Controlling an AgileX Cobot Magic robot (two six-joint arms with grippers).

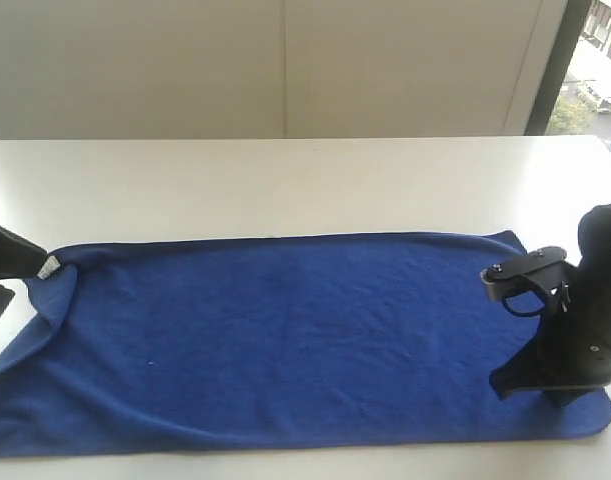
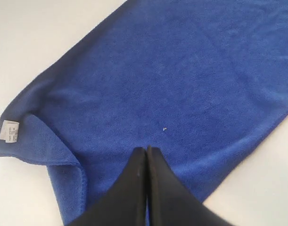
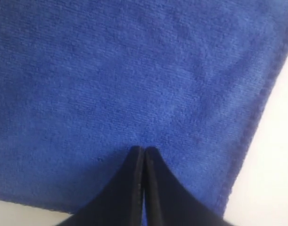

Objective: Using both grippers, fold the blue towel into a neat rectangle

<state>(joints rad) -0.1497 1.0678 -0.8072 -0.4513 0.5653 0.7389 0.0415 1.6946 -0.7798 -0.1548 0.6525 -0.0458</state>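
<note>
Blue towel [image 1: 285, 340]: fuzzy microfibre, stitched hem just beside right gripper [image 3: 144, 149]. It and left gripper [image 2: 146, 149] both have smooth black tapered jaws closed together, only the right's at the pile.

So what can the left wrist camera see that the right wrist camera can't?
Only the left wrist view shows the tag, the flipped-over corner beside it, and the left hand. Only the right wrist view shows the right hand, with the towel filling most of the picture. Both show the blue towel, a bit of white table, and one black hand with its jaws shut.
</note>
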